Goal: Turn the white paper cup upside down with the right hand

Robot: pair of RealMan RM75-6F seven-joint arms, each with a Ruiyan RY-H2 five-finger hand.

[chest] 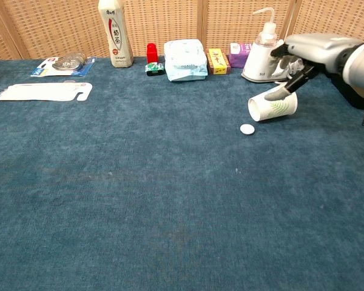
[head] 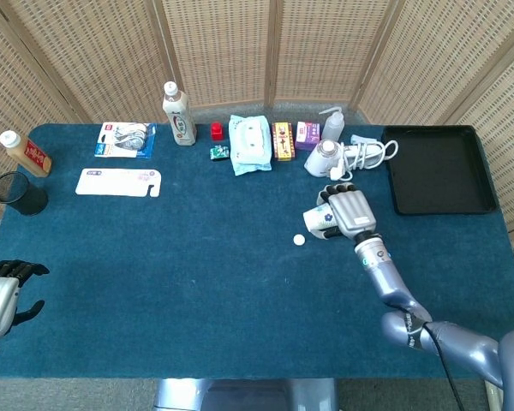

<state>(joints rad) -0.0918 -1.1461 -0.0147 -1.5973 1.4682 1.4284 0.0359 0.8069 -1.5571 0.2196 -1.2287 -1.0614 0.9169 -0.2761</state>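
The white paper cup (chest: 273,107) with a green and purple print lies on its side on the blue cloth, its mouth facing right. In the head view the cup (head: 315,221) shows only partly from under my right hand (head: 348,211). That right hand (chest: 312,50) hovers palm down just above and to the right of the cup with its fingers spread. One finger (chest: 280,92) reaches down and touches the cup's upper side; nothing is gripped. My left hand (head: 2,294) hovers at the table's near left edge, holding nothing.
A small white disc (chest: 247,128) lies just left of the cup's base. Behind the cup stand a squeeze bottle (chest: 262,42) and a white appliance with a cord (head: 343,156). A black tray (head: 437,169) sits to the right. Bottles, wipes and small boxes (head: 248,141) line the far edge.
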